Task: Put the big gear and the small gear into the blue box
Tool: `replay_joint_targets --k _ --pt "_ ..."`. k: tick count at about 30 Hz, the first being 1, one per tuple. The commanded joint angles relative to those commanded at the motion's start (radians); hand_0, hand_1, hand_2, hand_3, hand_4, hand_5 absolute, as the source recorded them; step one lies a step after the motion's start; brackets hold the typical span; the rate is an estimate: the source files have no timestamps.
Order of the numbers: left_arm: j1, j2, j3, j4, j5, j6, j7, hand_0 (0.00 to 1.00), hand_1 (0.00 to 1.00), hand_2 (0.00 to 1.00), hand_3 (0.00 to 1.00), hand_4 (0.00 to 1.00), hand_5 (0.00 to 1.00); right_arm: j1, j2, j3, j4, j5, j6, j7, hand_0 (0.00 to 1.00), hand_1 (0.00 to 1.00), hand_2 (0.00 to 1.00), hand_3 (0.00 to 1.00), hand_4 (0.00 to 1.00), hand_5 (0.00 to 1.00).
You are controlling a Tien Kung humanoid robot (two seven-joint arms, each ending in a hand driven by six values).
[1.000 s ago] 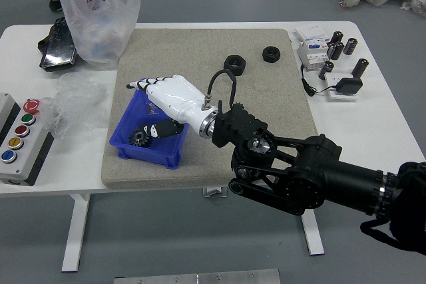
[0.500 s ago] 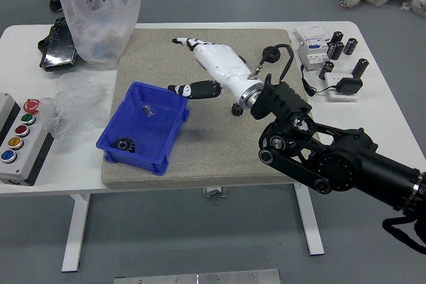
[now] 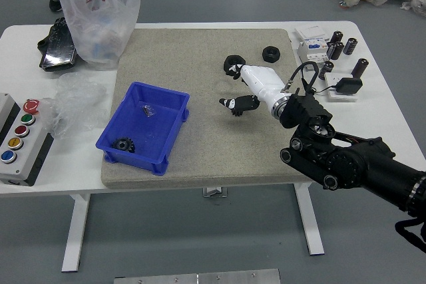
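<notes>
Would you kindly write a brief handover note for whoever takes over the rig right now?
Right hand: fingers open, apparently empty, over the grey-beige mat. Left hand: out of view.
Done: one black toothed gear, seemingly the big one, lies in the blue plastic box, at its near left corner. A small clear item is in there too.
Left: the other dark gear, seemingly the small one, is on the mat, partly hidden by the right hand; it still needs to go in the box.
Two black ring-shaped parts, one left of the other, are farther back.
</notes>
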Motion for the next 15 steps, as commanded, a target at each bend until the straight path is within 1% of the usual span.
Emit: replay_joint_targets --k 3,11,12,15 --pt "0.001 0.001 -0.003 0.0 0.004 0.0 0.001 0.731 0.617 0.569 0.706 0.654 0.465 0.012 0.004 -0.033 -0.035 0.023 0.004 0.003 0.363 0.658 0.708 0.757 0.809 0.387" --pt "-0.001 0.002 -0.002 0.0 0.004 0.0 -0.001 0.731 0.617 0.569 0.706 0.654 0.466 0.032 0.02 -0.12 -0.087 0.076 0.005 0.008 0.361 0.648 0.697 0.751 0.813 0.382" --pt "-0.001 0.002 -0.002 0.0 0.004 0.0 -0.001 0.731 0.617 0.569 0.704 0.654 0.465 0.033 0.022 -0.13 -0.093 0.084 0.004 0.009 0.346 0.596 0.579 0.657 0.587 0.275" --pt "-0.001 0.001 -0.004 0.0 0.007 -0.001 0.0 0.731 0.617 0.569 0.704 0.654 0.465 0.036 0.028 -0.158 -0.107 0.105 0.0 0.012 0.346 0.596 0.579 0.657 0.587 0.275"
